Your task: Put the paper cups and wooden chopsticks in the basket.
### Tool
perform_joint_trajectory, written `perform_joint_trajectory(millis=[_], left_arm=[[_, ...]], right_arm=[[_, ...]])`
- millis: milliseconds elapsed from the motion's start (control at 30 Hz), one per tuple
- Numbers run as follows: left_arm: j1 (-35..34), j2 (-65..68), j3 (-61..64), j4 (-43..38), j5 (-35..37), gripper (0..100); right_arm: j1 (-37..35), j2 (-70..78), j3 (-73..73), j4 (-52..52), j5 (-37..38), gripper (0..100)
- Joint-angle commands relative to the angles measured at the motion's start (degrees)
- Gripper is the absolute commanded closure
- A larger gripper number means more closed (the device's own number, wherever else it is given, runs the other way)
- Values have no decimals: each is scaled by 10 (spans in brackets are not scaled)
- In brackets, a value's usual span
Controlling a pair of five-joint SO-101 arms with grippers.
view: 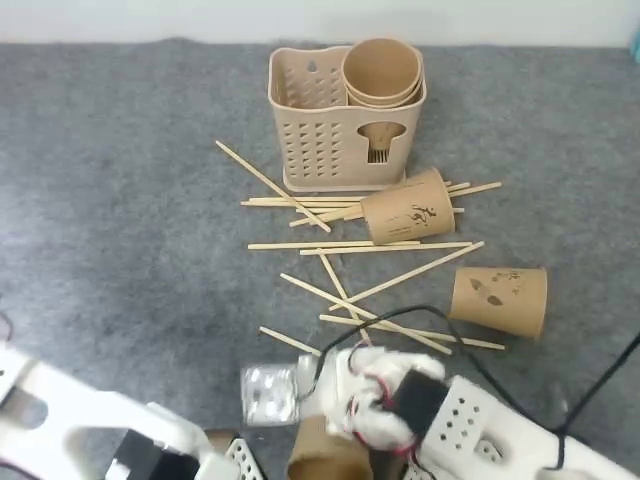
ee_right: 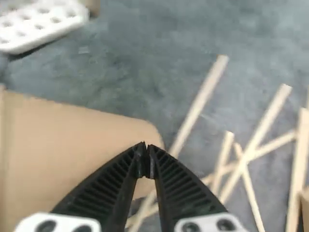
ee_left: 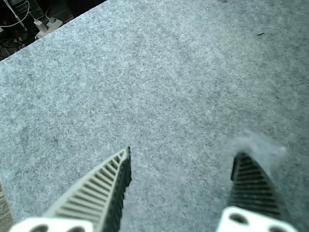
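The beige basket point(view: 320, 130) stands at the back with stacked paper cups point(view: 382, 72) in its right compartment. Two paper cups lie on their sides, one point(view: 407, 206) just in front of the basket and one point(view: 498, 298) at the right. Several wooden chopsticks point(view: 360, 246) are scattered between them. A third cup point(ee_right: 63, 154) lies at the front edge under my right arm point(view: 400, 405). My right gripper point(ee_right: 145, 151) is shut, its tips over that cup's end, with nothing visible between them. My left gripper point(ee_left: 183, 157) hangs open over bare carpet.
Grey carpet point(view: 120, 220) covers the table, with free room on the left. A white perforated finger of the left arm point(ee_right: 38, 21) lies close beyond the third cup. Black cables point(view: 470, 350) run from the right arm across the front right.
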Motion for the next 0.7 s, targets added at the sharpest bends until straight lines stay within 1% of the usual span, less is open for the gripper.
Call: perform_joint_trajectory(millis=[0, 100, 267, 367, 467, 500, 667], left_arm=[[4, -18, -6, -7, -4, 680], [4, -18, -6, -7, -4, 680], [3, -18, -6, -5, -4, 680], [2, -18, -7, 6, -4, 680], [1, -18, -10, 9, -4, 680], [1, -19, -10, 9, -4, 680], [5, -21, -6, 15, -4, 680]], right_arm=[[87, 7, 36, -51, 42, 990], [133, 7, 63, -100, 62, 990], [205, 7, 65, -151, 64, 990], [249, 7, 41, -158, 63, 990], [274, 7, 28, -157, 62, 990], [278, 7, 27, -157, 54, 990], [283, 3, 25, -157, -34, 990]])
